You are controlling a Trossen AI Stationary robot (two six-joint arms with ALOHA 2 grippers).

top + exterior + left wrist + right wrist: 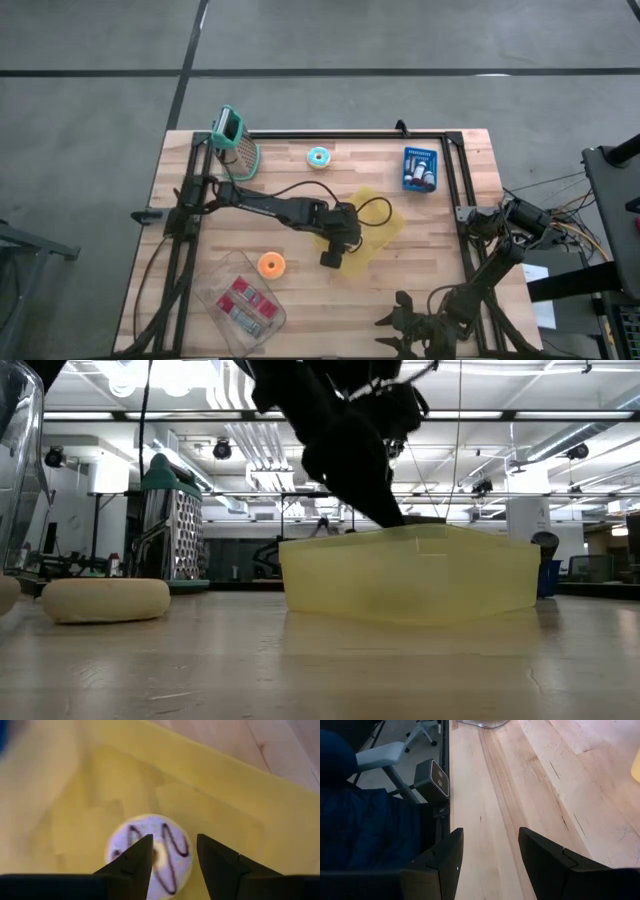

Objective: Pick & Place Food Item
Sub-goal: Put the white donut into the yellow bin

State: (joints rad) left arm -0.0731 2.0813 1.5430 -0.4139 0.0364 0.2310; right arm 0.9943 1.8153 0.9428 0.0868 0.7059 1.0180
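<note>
My wooden table [430, 250] carries everything here, and the biggest thing on it is the shallow yellow tray [385, 225] near the middle, a translucent yellow tub in the low view [420, 575]. My left arm reaches out across the table from the left edge, and my left gripper [333, 252] hangs over the tray. In its wrist view its two dark fingers [135, 862] stand apart, gripping nothing, and the white-iced donut with a dark chocolate squiggle [150, 852] lies flat on the tray floor just beyond the tips, partly behind them. My right gripper [405, 322] waits low at the table's near right edge, its fingers [547, 857] spread wide over bare wood with nothing between them. At the near left sits a clear plastic box [243, 303] holding red-and-white packets; I cannot read their print. At the far left corner stands a metal grater with a teal handle [235, 140]. Far right lies a blue box holding small white and red containers, any marks on them too small to read. An orange donut [271, 264] rests just beyond the clear box, and a teal-iced donut [319, 157] sits near the far edge.
</note>
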